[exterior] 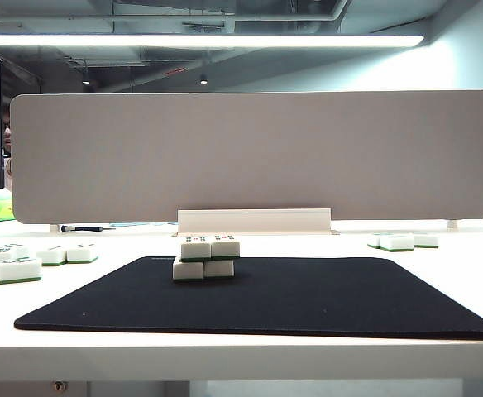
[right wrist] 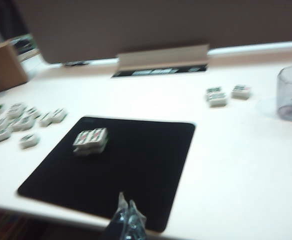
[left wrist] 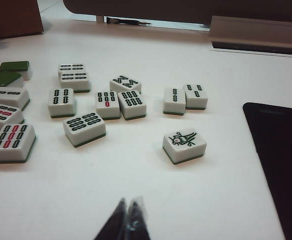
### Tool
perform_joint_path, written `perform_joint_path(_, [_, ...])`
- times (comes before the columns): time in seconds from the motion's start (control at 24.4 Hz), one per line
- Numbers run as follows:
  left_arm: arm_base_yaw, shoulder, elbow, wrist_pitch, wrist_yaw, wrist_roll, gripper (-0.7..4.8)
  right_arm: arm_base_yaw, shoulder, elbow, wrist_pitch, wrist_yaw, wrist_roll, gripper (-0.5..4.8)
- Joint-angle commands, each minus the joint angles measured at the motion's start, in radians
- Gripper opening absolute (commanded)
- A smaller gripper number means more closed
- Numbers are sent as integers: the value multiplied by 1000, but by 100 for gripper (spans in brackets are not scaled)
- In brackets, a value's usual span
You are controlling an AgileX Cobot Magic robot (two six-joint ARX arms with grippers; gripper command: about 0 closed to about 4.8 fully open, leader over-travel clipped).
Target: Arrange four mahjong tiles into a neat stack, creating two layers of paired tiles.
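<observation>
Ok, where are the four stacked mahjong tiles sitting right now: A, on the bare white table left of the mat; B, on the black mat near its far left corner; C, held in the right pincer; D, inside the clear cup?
B: the four mahjong tiles stand two on two on the black mat, with no pincer near them.
</observation>
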State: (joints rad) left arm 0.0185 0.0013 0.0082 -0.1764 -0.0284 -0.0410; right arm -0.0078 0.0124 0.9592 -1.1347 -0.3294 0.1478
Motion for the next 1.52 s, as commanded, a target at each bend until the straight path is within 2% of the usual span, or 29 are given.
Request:
perform_joint_path(0.04, [1, 0, -2, -10, 7, 2, 8, -15, -13, -117, 192, 18, 19, -1])
perform_joint_path(0.62, [1, 0, -2, -10, 7, 2, 8, -19, -13, -652, 835, 25, 167, -1])
perform_joint_path(0.78, [1, 0, -2, -10, 6, 2, 8, -19, -13, -800, 954, 104, 177, -1])
perform_joint_path(0.9, [1, 0, -2, -10, 6, 2, 8, -19, -13, -841, 975, 163, 177, -1])
perform_joint_path(1.07, [1, 0, -2, -10, 6, 2, 8, -15, -14, -894, 982, 301, 179, -1])
perform_joint_path(1.27, [1, 0, -2, -10, 6, 2, 8, 0, -14, -937, 982, 345, 185, -1])
perform_joint_path(1.35, [1, 0, -2, -10, 7, 2, 8, 33, -14, -954, 952, 414, 183, -1])
perform_joint_path(1.52, [1, 0, -2, -10, 7, 2, 8, 55, -14, -954, 959, 432, 133, -1])
